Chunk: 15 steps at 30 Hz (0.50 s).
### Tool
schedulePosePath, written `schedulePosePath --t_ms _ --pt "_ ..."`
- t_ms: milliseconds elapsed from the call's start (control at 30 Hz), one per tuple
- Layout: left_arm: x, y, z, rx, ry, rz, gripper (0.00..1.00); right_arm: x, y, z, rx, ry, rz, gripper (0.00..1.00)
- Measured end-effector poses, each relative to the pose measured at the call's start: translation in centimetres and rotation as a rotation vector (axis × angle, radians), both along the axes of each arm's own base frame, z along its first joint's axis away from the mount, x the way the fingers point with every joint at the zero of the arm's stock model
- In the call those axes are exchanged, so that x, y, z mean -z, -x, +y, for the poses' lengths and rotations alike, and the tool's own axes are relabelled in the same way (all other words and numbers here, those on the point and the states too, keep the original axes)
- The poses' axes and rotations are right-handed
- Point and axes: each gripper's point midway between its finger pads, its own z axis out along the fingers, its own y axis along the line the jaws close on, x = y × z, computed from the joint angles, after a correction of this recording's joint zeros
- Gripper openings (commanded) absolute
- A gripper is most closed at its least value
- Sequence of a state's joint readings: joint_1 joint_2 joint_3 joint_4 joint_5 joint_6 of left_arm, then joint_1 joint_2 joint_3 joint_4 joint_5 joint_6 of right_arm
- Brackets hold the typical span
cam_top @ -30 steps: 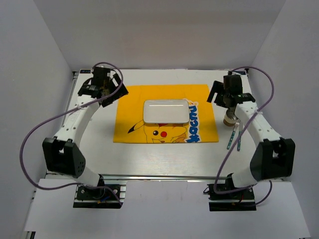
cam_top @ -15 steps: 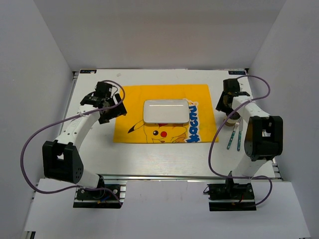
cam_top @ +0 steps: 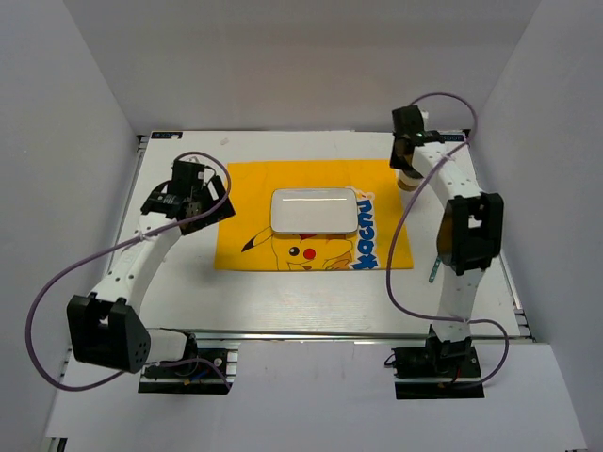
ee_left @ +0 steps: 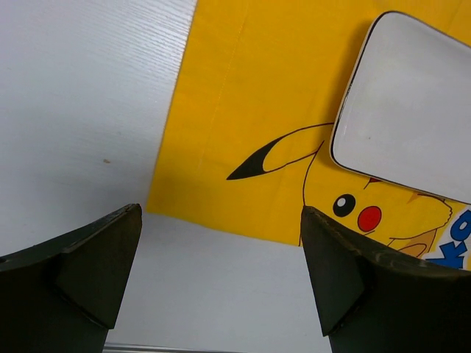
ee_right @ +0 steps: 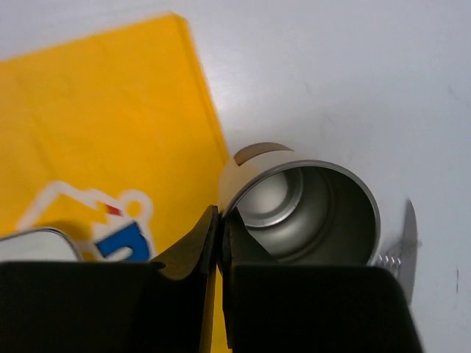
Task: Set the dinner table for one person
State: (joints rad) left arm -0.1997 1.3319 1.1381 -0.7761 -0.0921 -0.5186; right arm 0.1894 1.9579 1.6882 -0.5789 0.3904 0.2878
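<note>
A: Log the bench (cam_top: 311, 292) as white, faint grain. The placemat (cam_top: 283, 188): yellow, cartoon print with black ear tip, red cheek, blue lettering.
B: Entered. The plate (cam_top: 314, 209): white, thin dark rim. The cup (ee_right: 309, 202): tan outside, silver-grey inside.

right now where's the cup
The cup is at the right of the top view, just off the mat's far right corner, its rim pinched in the right gripper.

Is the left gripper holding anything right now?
No: in the left wrist view the left gripper stands open, with only the yellow placemat and the dinner table visible between its fingers.
</note>
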Motion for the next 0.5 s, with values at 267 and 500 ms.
schedulePosePath --t_ms 267,500 --pt "-1.4 -0.1 0.5 -0.018 -0.009 -0.058 0.98 0.9 -7.5 8.3 -0.190 0.050 -0.019 0.00" --pt "-0.9 0.0 0.4 -0.012 -0.008 -0.052 0.98 3.0 -7.2 9.3 -0.252 0.093 0.029 0.00"
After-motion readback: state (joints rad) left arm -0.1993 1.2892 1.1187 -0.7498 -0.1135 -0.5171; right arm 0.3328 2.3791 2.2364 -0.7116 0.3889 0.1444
